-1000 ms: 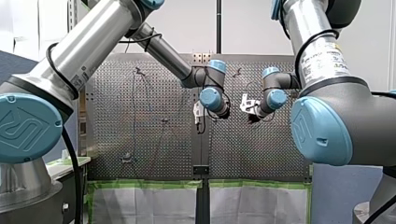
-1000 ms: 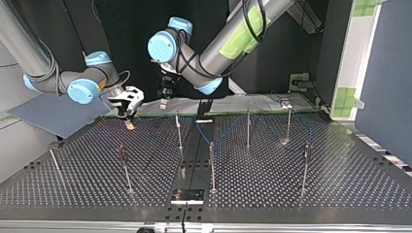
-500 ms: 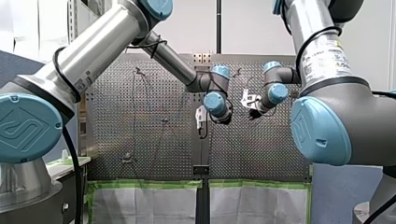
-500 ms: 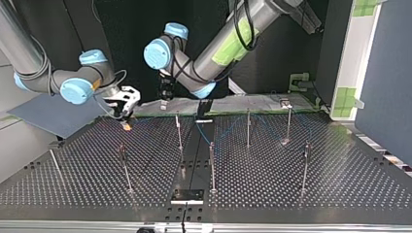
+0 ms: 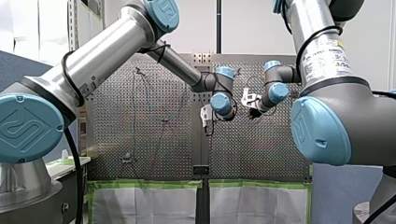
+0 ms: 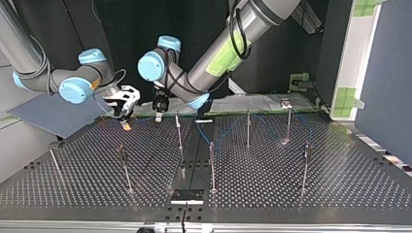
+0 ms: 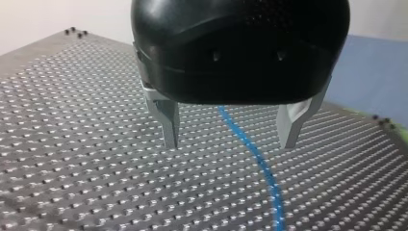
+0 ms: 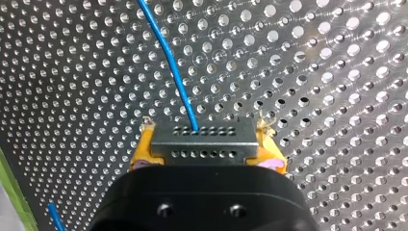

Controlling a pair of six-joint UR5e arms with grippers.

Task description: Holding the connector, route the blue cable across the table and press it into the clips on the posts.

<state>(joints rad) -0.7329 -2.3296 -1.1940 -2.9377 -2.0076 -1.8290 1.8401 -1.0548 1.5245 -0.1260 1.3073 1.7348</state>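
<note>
In the right wrist view my right gripper (image 8: 204, 154) has its yellow pads (image 8: 142, 154) shut on a grey connector (image 8: 202, 142). The blue cable (image 8: 168, 53) leaves the connector and runs ahead over the perforated table. In the top view this gripper (image 6: 126, 121) hangs low over the table's far left part. My left gripper (image 6: 158, 116) hovers close beside it. In the left wrist view its metal fingers (image 7: 168, 122) stand open just above the table, with the blue cable (image 7: 250, 144) lying on the plate between them. Thin posts (image 6: 179, 131) with clips stand across the table.
More posts (image 6: 212, 167) (image 6: 248, 128) (image 6: 305, 165) (image 6: 125, 167) rise from the perforated table (image 6: 340, 184). A black plate (image 6: 187, 195) sits at the near edge in the top view. Green-taped white sheets (image 5: 149, 200) hang below the table's edge in the front view.
My left arm has swung toward the top view's left and lowered, bringing its gripper close to my right gripper. My right gripper drifted slightly, still holding the connector.
</note>
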